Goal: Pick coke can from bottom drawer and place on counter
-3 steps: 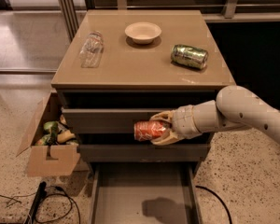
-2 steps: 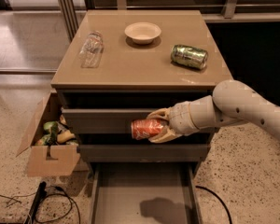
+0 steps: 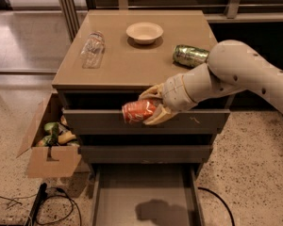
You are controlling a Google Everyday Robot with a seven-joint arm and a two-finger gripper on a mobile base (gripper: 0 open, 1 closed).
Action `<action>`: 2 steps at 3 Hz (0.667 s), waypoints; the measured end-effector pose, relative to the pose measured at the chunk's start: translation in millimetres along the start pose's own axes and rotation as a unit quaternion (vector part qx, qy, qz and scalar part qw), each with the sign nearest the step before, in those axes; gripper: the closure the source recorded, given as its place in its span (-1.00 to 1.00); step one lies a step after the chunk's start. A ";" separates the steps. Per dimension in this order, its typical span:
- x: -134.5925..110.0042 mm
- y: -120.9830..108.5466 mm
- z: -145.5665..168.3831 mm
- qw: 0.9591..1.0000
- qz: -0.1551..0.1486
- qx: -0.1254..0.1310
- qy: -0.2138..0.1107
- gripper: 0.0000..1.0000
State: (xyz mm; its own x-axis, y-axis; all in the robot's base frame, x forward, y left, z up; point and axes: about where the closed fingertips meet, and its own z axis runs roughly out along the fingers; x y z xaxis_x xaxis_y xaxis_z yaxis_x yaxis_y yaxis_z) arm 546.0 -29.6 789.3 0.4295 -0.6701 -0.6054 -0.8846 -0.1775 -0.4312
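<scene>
Just below the front edge of the worktop, the hand holds the can in the air, in front of the upper drawer fronts. Its two tan fingers are pinched on the can, one above and one below. The red can lies on its side with one end pointing to the camera's left, clear of the worktop and well above the drawer. That drawer is pulled out at the foot of the cabinet, and a dark shadow lies on its grey floor. The white arm reaches in from the camera's right, across the cabinet's front corner.

On the worktop stand a pale bowl near the back, a clear plastic bottle lying on its side at the left, and a green can lying at the right, partly hidden behind the arm. Beside the cabinet on the floor sits an open cardboard box with items inside, and black cables trail near it.
</scene>
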 end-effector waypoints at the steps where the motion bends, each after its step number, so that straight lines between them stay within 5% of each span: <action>1: -36.5 -46.1 -35.1 0.999 -0.037 0.007 0.023 1.00; 2: -36.5 -46.0 -35.0 0.999 -0.037 0.006 0.023 1.00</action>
State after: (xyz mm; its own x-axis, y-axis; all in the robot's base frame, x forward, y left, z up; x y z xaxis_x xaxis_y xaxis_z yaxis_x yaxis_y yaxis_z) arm 564.6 -22.2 854.6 0.4850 -0.6873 -0.5408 -0.8481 -0.2188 -0.4825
